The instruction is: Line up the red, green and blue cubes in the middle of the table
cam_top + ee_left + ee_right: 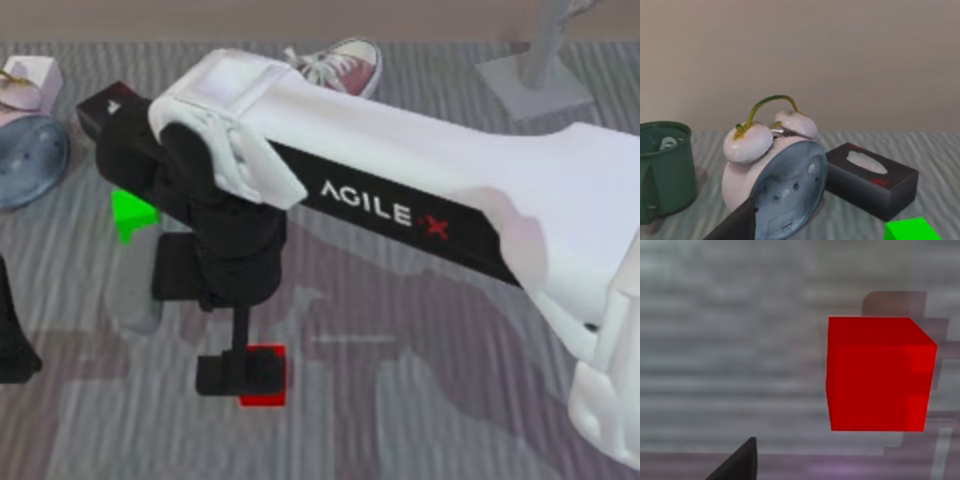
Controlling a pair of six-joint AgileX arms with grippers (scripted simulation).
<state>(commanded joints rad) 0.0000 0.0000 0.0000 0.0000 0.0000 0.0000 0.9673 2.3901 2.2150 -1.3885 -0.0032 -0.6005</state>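
Note:
The red cube [266,378] lies on the grey table [420,410] left of centre. My right gripper [240,375] hangs over its left side, open and holding nothing. In the right wrist view the red cube [877,375] rests on the table away from the one dark fingertip [742,460] that shows. The green cube [130,215] sits further back on the left, partly under the right arm; it also appears in the left wrist view as the green cube [910,230]. The blue cube is hidden. My left arm [12,335] stays at the left edge, with one fingertip [740,222] showing.
A pale alarm clock [785,185] lies at the back left, with a black tissue box [870,180] beside it and a dark green mug [662,165] on its other side. A red sneaker [340,65] and a white stand [540,70] are at the back.

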